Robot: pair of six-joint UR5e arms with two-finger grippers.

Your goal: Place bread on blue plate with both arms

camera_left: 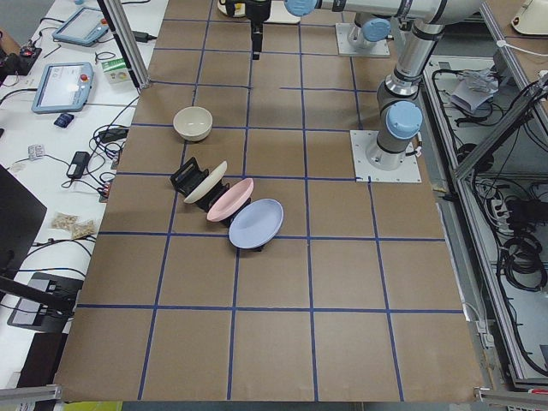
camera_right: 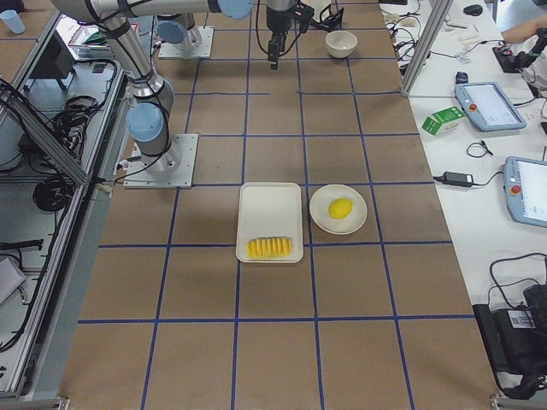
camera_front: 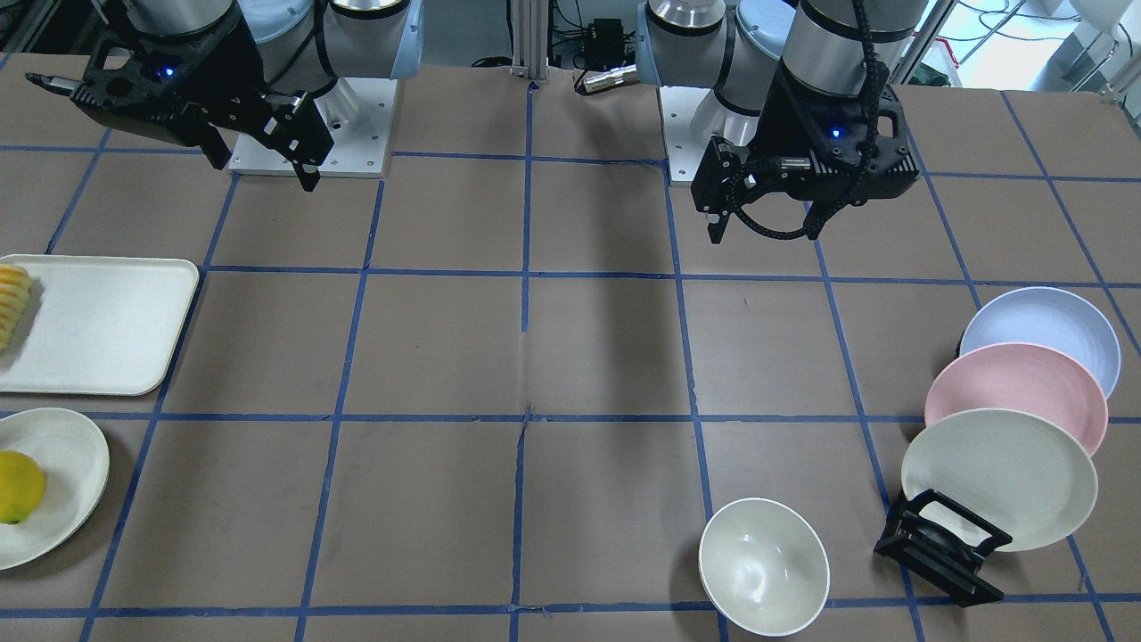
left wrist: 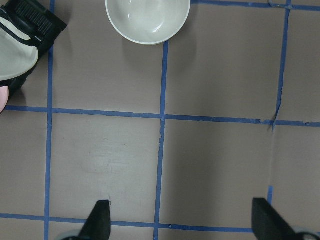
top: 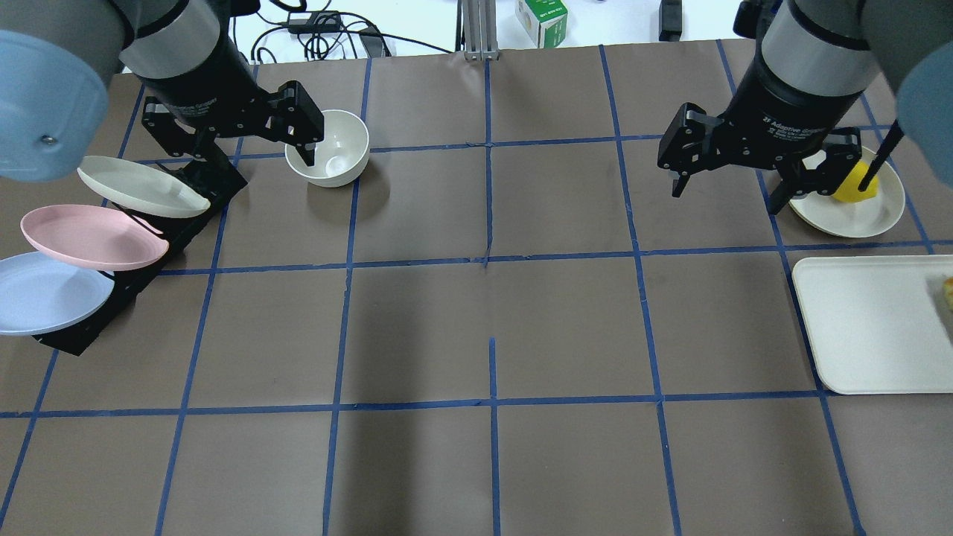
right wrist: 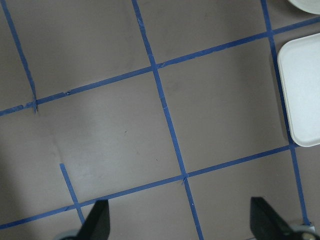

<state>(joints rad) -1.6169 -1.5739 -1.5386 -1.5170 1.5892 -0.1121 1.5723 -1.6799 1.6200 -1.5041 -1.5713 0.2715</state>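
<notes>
The bread (camera_front: 11, 303) lies at the end of a white tray (camera_front: 107, 325); it also shows in the exterior right view (camera_right: 269, 248). The blue plate (camera_front: 1043, 330) leans in a black rack (camera_front: 943, 546) behind a pink plate (camera_front: 1016, 392) and a cream plate (camera_front: 998, 473); the blue plate also shows in the overhead view (top: 45, 294). My left gripper (top: 257, 149) is open and empty, held above the table near the rack and a bowl. My right gripper (top: 726, 193) is open and empty, above the table left of the tray.
A white bowl (top: 327, 147) stands by my left gripper. A cream plate (top: 849, 205) with a yellow lemon-like fruit (top: 855, 184) sits beyond the tray (top: 871, 327). Brown table paper with blue tape lines fills the middle (top: 491, 313).
</notes>
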